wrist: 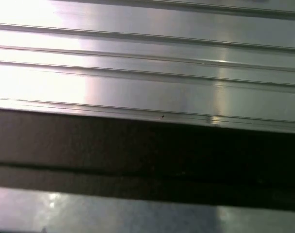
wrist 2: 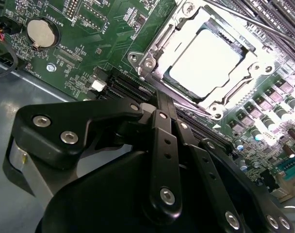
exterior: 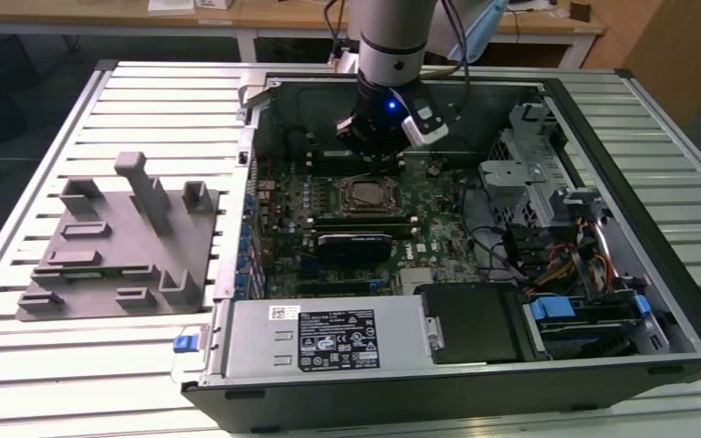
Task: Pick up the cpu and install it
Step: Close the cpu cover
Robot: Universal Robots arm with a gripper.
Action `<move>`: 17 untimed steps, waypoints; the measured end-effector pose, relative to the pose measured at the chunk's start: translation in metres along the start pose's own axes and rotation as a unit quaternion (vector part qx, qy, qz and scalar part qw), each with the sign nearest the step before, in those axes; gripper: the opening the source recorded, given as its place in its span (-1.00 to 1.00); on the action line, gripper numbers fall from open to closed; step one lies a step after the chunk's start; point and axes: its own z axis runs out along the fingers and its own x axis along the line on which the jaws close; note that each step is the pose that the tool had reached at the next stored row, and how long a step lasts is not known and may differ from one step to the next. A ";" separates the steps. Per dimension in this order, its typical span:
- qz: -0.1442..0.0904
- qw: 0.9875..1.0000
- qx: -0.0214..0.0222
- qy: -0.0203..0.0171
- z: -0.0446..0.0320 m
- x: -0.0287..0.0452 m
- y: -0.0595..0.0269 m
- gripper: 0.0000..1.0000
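Cpu (wrist 2: 209, 62) sits flat in socket frame (wrist 2: 244, 80) on motherboard (wrist 2: 89, 43), silvery-white square top facing up, glare-bright in second wrist view. In exterior view I see it (exterior: 364, 194) as pale square mid-board, just below my tool.

Silvery-white cpu (wrist 2: 213, 60), green motherboard (wrist 2: 89, 43) — grey ribbed table (exterior: 143, 100), black fingers (wrist 2: 164, 145)

Just ribbed, shiny metal slats (wrist: 147, 73) running side to side, pretty glary at one end, then a dark band (wrist: 147, 160) below, with another pale metal strip (wrist: 113, 216) past that.
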 end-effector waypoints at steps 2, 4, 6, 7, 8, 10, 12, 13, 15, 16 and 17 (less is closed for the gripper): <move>0.000 1.000 0.000 0.000 0.0014 -0.0004 -0.0001 -0.79; 0.000 1.000 0.000 0.000 0.0031 -0.0006 -0.0002 -0.79; 0.000 1.000 0.000 0.000 0.0049 -0.0010 -0.0004 -0.79; 0.000 1.000 0.000 0.000 0.0058 -0.0012 -0.0004 -0.79; 0.000 1.000 0.000 0.000 0.0066 -0.0013 -0.0005 -0.79; 0.000 1.000 0.000 0.000 0.0076 -0.0013 -0.0006 -0.79; 0.000 1.000 0.000 0.000 0.0076 -0.0013 -0.0006 -0.79; 0.000 1.000 0.000 0.000 0.0076 -0.0014 -0.0006 -0.79; 0.000 1.000 0.000 0.000 0.0076 -0.0014 -0.0005 -0.79; 0.000 1.000 0.000 0.000 0.0075 -0.0014 -0.0005 -0.79; 0.000 1.000 0.000 0.000 0.0074 -0.0014 -0.0005 -0.79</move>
